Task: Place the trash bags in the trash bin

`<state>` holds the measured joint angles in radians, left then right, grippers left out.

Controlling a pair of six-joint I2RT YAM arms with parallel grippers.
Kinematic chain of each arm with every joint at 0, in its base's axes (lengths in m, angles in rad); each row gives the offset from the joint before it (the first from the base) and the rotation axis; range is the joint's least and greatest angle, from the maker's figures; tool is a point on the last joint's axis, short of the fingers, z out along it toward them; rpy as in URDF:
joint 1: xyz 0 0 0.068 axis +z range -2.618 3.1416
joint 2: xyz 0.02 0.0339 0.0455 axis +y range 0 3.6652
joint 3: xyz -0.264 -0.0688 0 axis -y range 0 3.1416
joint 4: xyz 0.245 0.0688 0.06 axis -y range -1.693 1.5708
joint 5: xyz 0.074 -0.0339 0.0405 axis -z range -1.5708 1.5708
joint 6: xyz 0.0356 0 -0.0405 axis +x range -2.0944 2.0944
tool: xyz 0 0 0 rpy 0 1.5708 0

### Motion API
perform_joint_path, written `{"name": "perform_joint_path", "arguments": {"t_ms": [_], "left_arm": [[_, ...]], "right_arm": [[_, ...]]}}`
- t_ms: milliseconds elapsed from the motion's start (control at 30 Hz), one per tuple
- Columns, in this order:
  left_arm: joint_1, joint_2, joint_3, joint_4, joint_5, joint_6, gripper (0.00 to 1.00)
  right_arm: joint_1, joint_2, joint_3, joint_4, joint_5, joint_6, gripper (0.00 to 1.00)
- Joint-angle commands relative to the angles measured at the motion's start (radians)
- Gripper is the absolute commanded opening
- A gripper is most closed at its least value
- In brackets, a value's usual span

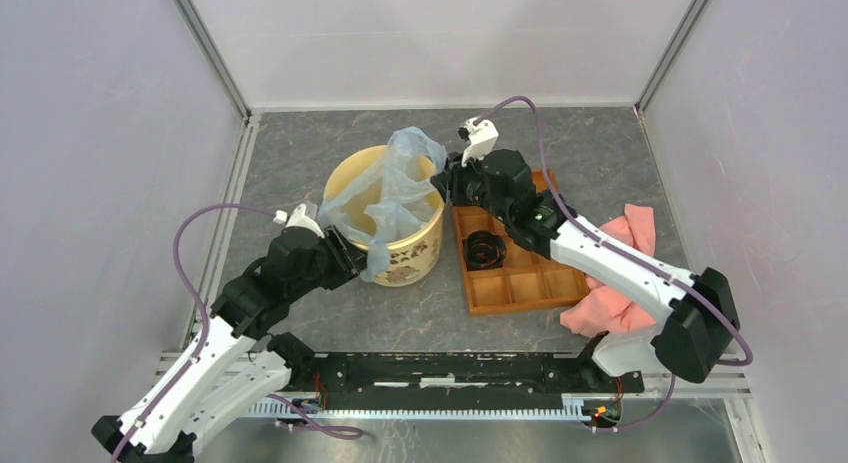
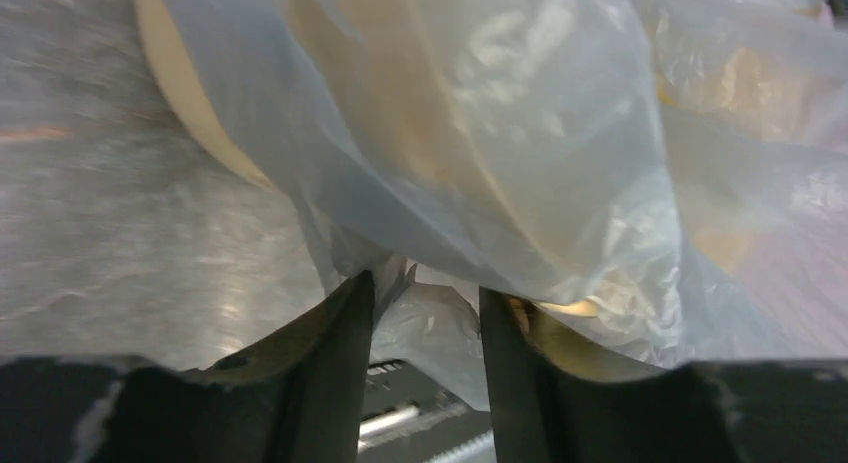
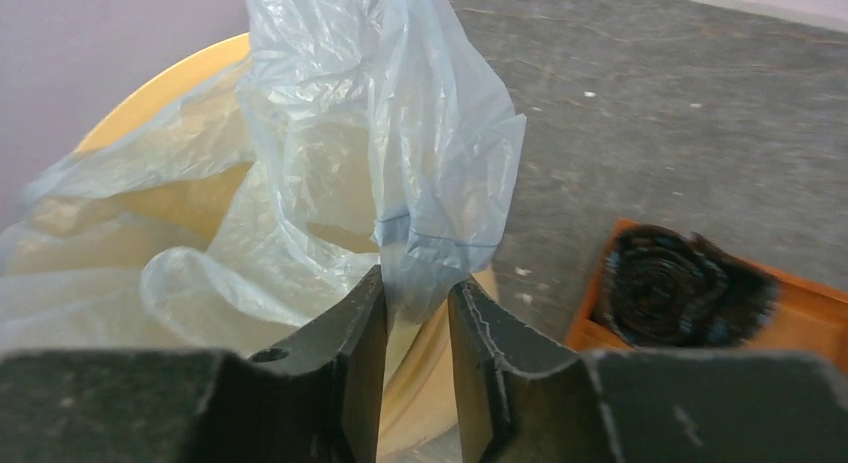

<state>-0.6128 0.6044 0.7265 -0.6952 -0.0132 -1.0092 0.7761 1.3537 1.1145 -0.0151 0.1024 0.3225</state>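
Observation:
The trash bag point(image 1: 388, 188) is thin pale blue plastic draped over and into the cream trash bin point(image 1: 412, 255). One loop of it stands up at the bin's far right. My right gripper point(image 1: 440, 180) is at the bin's far right rim, closing on that part of the bag point(image 3: 400, 133), which runs down between its fingers point(image 3: 368, 313). My left gripper point(image 1: 352, 255) is at the bin's near left side. Its jaws stand narrowly apart with a fold of bag point(image 2: 430, 323) bunched between them. The bin's rim point(image 2: 190, 123) shows behind the plastic.
An orange compartment tray point(image 1: 525, 283) lies right of the bin, with a black roll point(image 1: 485, 250) in one cell, also in the right wrist view point(image 3: 665, 283). A pink cloth point(image 1: 620, 268) lies under my right arm. Cage walls stand on three sides.

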Motion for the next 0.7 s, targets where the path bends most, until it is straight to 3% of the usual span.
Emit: {"name": "perform_joint_path", "arguments": {"t_ms": [0,233,467,667], "left_arm": [[0.009,0.071,0.116,-0.111,-0.304,0.148,0.47],[0.014,0.128,0.321,-0.305,-0.471,0.251,0.39],[0.013,0.06,0.243,-0.294,-0.42,0.233,0.39],[0.014,0.086,0.293,-0.348,-0.442,0.233,0.31]], "right_arm": [[0.01,0.062,0.005,0.185,-0.135,0.131,0.31],[0.001,0.017,-0.008,0.183,-0.024,0.09,0.3],[-0.027,-0.034,0.056,0.112,-0.003,0.0,0.03],[-0.059,-0.055,0.12,0.039,-0.047,-0.032,0.0]]}}
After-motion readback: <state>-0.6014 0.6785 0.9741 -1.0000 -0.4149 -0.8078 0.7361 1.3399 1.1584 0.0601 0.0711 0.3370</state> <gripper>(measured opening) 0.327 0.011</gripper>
